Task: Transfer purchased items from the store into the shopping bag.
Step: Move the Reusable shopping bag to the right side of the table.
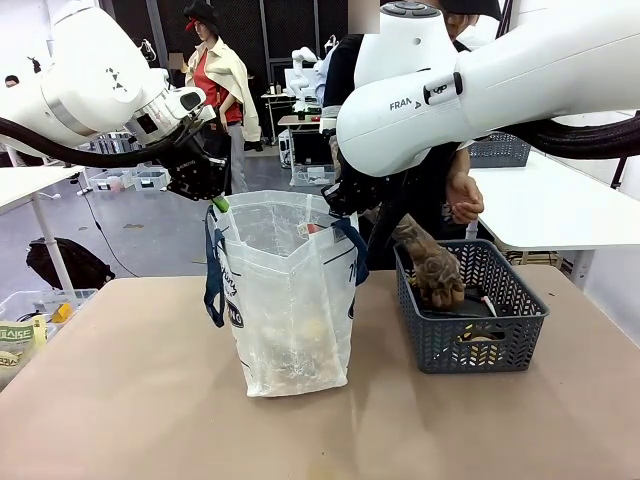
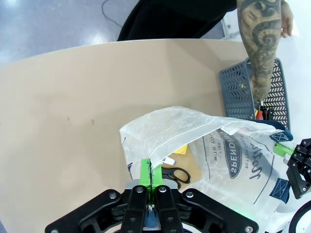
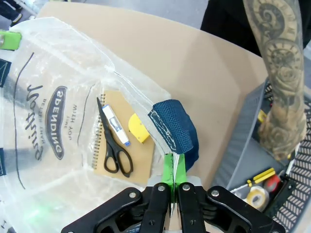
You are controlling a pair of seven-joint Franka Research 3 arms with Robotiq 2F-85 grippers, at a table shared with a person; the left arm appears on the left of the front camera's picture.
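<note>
Pressed together on thin plastic, the jaws of the left gripper (image 2: 151,172) are pinching one side of the shopping bag (image 1: 290,300) rim. The jaws of the right gripper (image 3: 173,167) are pinching the opposite rim, just beside a navy strap handle (image 3: 175,128). The bag's mouth is gaping open between them.

The bag is standing upright on the tan table (image 1: 130,400). Its navy round logo is reading "SPENDING", with "WITH YOU" in smaller letters and script beside it that I cannot make out.

Lying on the bag's bottom:
- a tan spiral notebook (image 3: 141,155)
- black-handled scissors (image 3: 108,138), resting on the notebook
- a white-and-blue pen-shaped item (image 3: 115,125), beside the scissors
- a small yellow item (image 3: 137,128), beside the pen-shaped item

A dark grey mesh basket (image 1: 470,335) is sitting near the bag, on the right arm's side. The person's tattooed hand (image 1: 437,272) is reaching down into it. A tape roll (image 3: 255,196) and yellow- and red-handled tools (image 3: 265,175) are lying inside.

Well apart from the bag on the left arm's side, a package (image 1: 15,335) is showing letters ending in "AISE".
</note>
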